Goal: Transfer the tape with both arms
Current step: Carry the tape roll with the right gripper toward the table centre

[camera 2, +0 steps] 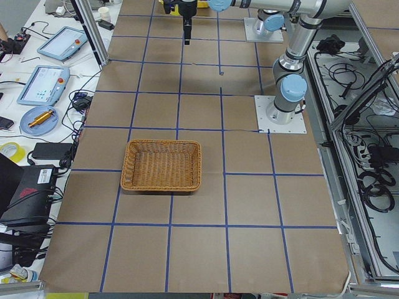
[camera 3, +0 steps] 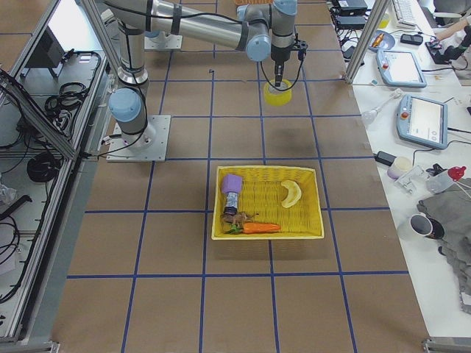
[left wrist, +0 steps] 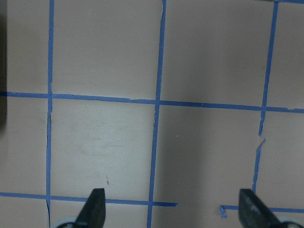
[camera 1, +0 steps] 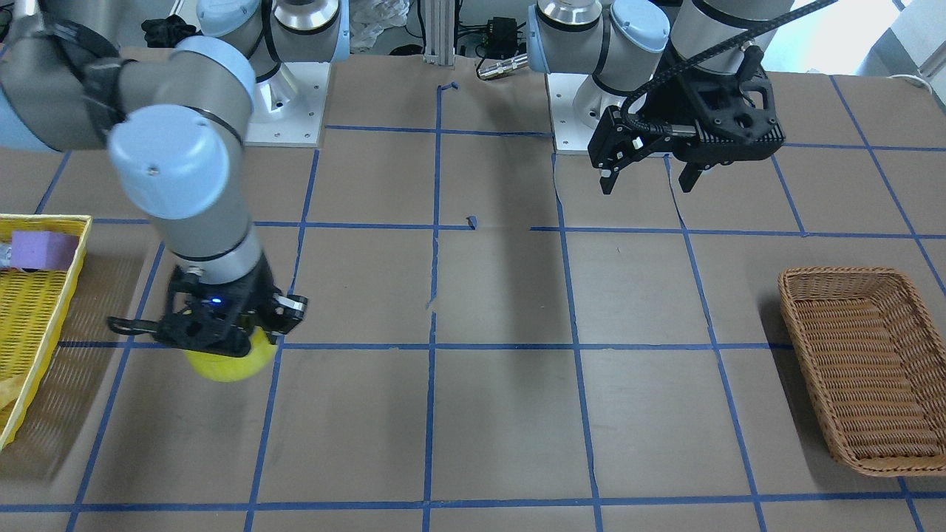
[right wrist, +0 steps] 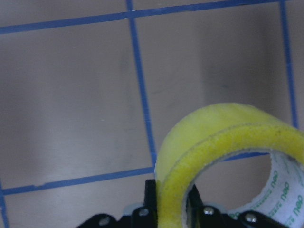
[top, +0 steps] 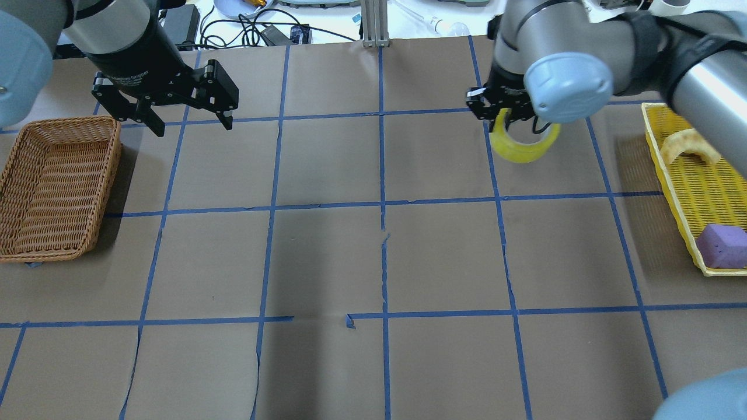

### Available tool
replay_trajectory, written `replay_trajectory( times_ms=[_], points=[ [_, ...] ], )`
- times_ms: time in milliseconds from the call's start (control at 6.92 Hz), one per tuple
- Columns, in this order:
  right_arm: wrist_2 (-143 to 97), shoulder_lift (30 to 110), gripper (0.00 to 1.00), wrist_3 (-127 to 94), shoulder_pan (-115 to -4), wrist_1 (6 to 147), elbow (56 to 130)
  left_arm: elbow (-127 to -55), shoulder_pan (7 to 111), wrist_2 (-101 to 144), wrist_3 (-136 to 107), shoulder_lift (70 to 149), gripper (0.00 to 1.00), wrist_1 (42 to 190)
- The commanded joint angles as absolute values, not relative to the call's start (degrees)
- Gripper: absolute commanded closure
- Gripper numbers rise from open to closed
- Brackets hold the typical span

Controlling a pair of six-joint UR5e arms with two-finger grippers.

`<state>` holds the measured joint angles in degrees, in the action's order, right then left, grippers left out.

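Note:
The yellow tape roll (top: 521,146) hangs from my right gripper (top: 506,119), whose fingers are shut on its wall, above the table's far right part. It shows in the front view (camera 1: 230,360), under the gripper (camera 1: 240,332). In the right wrist view the roll (right wrist: 223,142) fills the lower right, clamped between the fingers (right wrist: 151,192). It also shows in the right side view (camera 3: 277,94). My left gripper (top: 189,123) is open and empty, hovering over the far left of the table; the front view (camera 1: 649,183) and left wrist view (left wrist: 171,211) show its fingers spread.
A brown wicker basket (top: 55,186) stands at the left edge. A yellow basket (top: 683,192) at the right edge holds a purple block (top: 722,245) and a banana-like piece (top: 688,146). Blue tape grid lines cover the brown table.

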<state>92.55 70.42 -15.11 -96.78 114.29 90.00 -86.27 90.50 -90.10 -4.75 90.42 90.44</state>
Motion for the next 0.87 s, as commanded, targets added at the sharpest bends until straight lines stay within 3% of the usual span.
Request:
replay_trajectory(
  times_ms=[0, 144, 722],
  points=[
    [88.8, 60.4, 1.0, -25.3, -103.3, 119.7, 82.6, -85.6, 89.9, -90.3, -4.8, 93.1, 0.0, 83.2],
    [88.9, 56.3, 1.0, -28.9, -106.8, 119.0, 78.5, -86.0, 89.7, -90.4, -5.5, 93.9, 0.0, 81.6],
    [87.4, 51.5, 1.0, -35.3, -111.9, 118.9, 77.6, -94.1, 89.3, -88.7, -18.6, 102.2, 0.0, 67.6]
  ],
)
